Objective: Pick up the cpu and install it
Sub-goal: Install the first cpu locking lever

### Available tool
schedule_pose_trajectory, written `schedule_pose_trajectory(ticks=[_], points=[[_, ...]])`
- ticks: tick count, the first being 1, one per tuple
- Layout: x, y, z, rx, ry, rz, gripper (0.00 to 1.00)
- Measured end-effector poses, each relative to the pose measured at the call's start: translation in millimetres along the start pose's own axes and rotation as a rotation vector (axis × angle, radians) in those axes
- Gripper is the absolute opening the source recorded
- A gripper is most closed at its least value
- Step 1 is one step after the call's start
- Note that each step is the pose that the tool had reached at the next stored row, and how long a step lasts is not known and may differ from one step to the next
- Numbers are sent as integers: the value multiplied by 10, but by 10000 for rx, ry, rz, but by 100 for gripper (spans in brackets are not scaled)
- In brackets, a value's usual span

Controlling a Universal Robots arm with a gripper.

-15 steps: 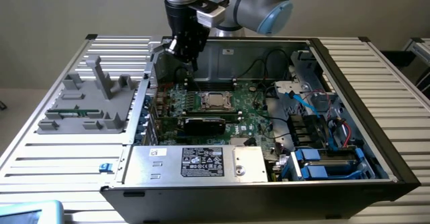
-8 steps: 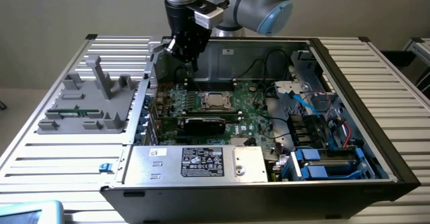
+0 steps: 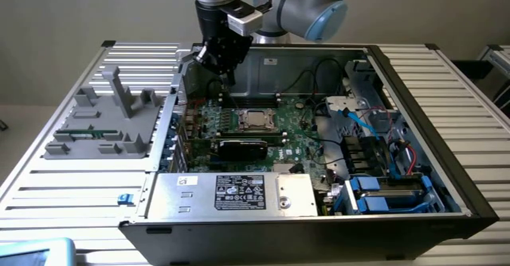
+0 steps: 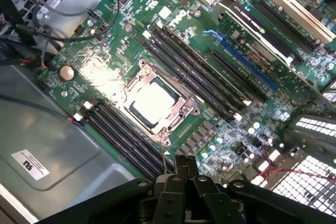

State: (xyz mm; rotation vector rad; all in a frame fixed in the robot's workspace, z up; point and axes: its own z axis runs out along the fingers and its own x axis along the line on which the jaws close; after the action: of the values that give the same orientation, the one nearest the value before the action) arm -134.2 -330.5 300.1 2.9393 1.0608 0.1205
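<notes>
Clenched on nothing, the claw [image 3: 226,75] hangs in the exterior view over the far part of the motherboard [image 3: 299,137], inside the open computer case [image 3: 319,69] that stands on the slatted desk [image 3: 95,182]. The cpu [image 3: 257,119] lies lower down, toward five o'clock from the tips, seated in its socket [image 3: 273,120] and well apart from them. In the wrist view the claw [image 4: 185,162] shows its tips pressed together with nothing between them, and the cpu [image 4: 155,102] rests flat inside the metal frame of the socket [image 4: 181,109], flanked on two sides by banks of memory slots [image 4: 194,72]. With the chip apparently already in place, I judge that doing this step well means keeping the closed tips clear of frame and slots and avoiding any sideways brush that could nudge the chip. Its shiny top faces up. Being square, it has no real long axis, and its edges run parallel to the slots.
</notes>
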Motion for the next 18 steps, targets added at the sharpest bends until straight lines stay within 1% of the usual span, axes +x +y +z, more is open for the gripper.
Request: schedule_pose_trajectory(ticks=[7, 15, 18], points=[[0, 0, 3, -68, 0, 824, 11], [0, -1, 8, -128, -20, 1661, 11], [-1, -1, 11, -158, -33, 2071, 11]])
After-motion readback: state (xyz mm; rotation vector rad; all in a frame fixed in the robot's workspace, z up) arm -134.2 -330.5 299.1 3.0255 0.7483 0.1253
